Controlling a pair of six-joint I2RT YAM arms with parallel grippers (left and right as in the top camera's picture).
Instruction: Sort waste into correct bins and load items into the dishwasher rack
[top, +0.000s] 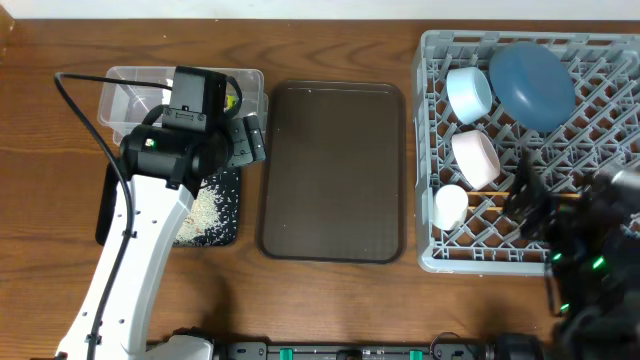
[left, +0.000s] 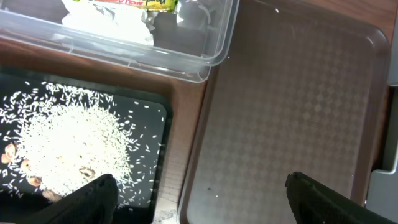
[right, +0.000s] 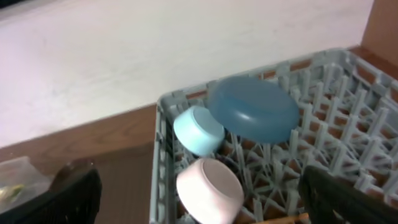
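Overhead view of a wooden table (top: 300, 40) with two robot arms. On the right, a grey dishwasher rack (top: 470, 262) holds a dark blue plate (top: 533, 85), a light blue bowl (top: 469, 93), a white bowl (top: 476, 158) and a white cup (top: 451, 206). The wooden chopsticks (top: 487, 204) lie flat in the rack's near rows, their long axis running left to right, from beside the cup to beneath the right tool (right: 202, 193). That tool hovers over the rack with its fingers spread wide and nothing between them. It is much the nearer arm, so any adjustment of the chopsticks would likely be its job. On the far side of a bare brown tray (top: 333, 170), the left tool (left: 200, 186) hangs over the bins, also wide open and empty. Below it, a clear tub (top: 115, 110) holds tissue (left: 118, 25) and a wrapper (left: 124, 4), and a black tub (top: 230, 232) holds rice scraps (left: 68, 143).
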